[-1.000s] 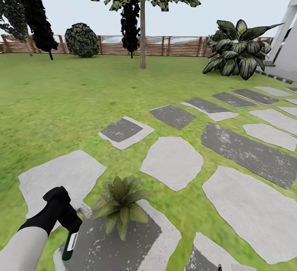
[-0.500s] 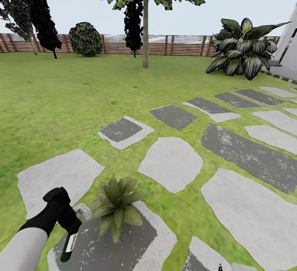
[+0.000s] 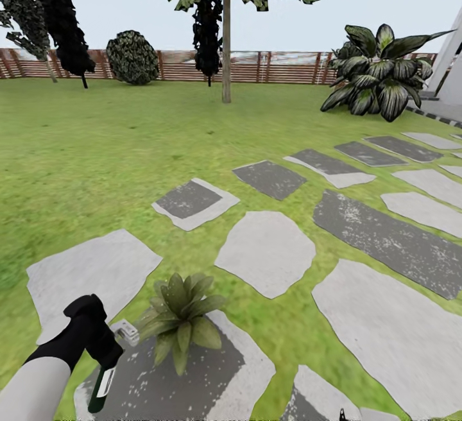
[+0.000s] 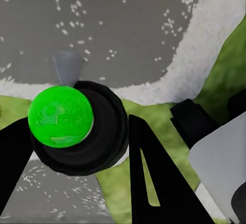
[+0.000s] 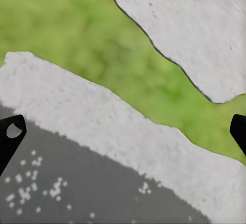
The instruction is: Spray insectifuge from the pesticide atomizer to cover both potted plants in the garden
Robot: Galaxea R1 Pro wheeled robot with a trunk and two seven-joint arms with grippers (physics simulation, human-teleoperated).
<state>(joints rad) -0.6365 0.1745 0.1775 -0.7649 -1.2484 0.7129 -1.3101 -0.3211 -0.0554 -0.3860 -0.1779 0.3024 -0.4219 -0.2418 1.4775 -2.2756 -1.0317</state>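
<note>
From my head view, my left tool (image 3: 96, 337) is clamped on the pesticide atomizer (image 3: 101, 387), whose dark bottle hangs down from the grip with a pale label on its side, while its whitish spray head (image 3: 126, 331) juts toward the potted plant (image 3: 179, 318) just beside it. That plant, a low rosette of pointed green leaves, sits on a dark grey stepping stone (image 3: 212, 376) with a pale border, set in the lawn (image 3: 96, 151). Farther off I see more stepping stones, a slim-trunked tree (image 3: 226, 29), a round dark bush (image 3: 131, 56), a large broad-leaved plant (image 3: 378, 71) and the brown slatted fence (image 3: 282, 68). My left wrist view gives what the head view cannot: I look along the bottle at a bright green round end (image 4: 60, 116) ringed in black, pinched between my black fingers (image 4: 154, 178), with the speckled grey stone and its pale edge beyond; the plant itself I cannot make out there. My right wrist view shows my right tool (image 5: 123, 126) with its fingers spread wide apart, only the black fingertips (image 5: 10, 131) at the picture's edges, nothing between them, over grass and two pale stones, one with a dark speckled centre. The plant's pot is hidden under its leaves.
</note>
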